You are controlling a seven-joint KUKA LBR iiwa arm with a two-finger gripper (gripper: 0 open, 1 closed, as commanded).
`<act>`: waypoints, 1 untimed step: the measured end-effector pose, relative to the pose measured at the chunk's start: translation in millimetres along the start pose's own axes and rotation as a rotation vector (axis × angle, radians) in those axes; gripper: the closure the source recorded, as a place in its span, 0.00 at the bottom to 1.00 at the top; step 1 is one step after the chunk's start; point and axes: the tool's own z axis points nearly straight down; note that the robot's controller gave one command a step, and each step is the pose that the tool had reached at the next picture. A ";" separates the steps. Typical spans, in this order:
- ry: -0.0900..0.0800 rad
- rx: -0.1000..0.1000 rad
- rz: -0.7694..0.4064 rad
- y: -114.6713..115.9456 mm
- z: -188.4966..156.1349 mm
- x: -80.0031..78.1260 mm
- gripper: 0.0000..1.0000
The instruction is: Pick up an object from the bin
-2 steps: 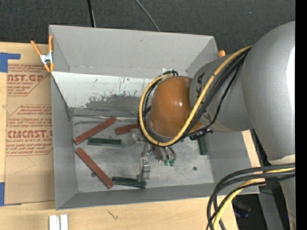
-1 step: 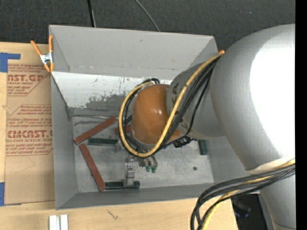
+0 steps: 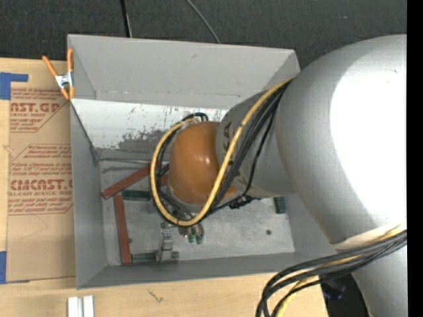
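My gripper (image 3: 166, 240) hangs low in the front middle of the bin, mostly hidden beneath the orange dome on the wrist. Just under it, along the bin's front wall, lies a short dark green bar (image 3: 149, 257). To its left a thin brown strip (image 3: 121, 231) runs front to back, and a second brown strip (image 3: 127, 183) lies slanted above it, the two forming a rough corner. A small dark green piece (image 3: 138, 195) sits beside the slanted strip, close to the dome's left edge.
The arm and its looped cables cover the middle and right of the bin. A small green thing (image 3: 279, 205) peeks out at the arm's front edge. Bare bin floor shows at the front right and between the brown strips.
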 end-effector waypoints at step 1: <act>0.001 0.007 0.001 -24.9 0.9 6.2 0.00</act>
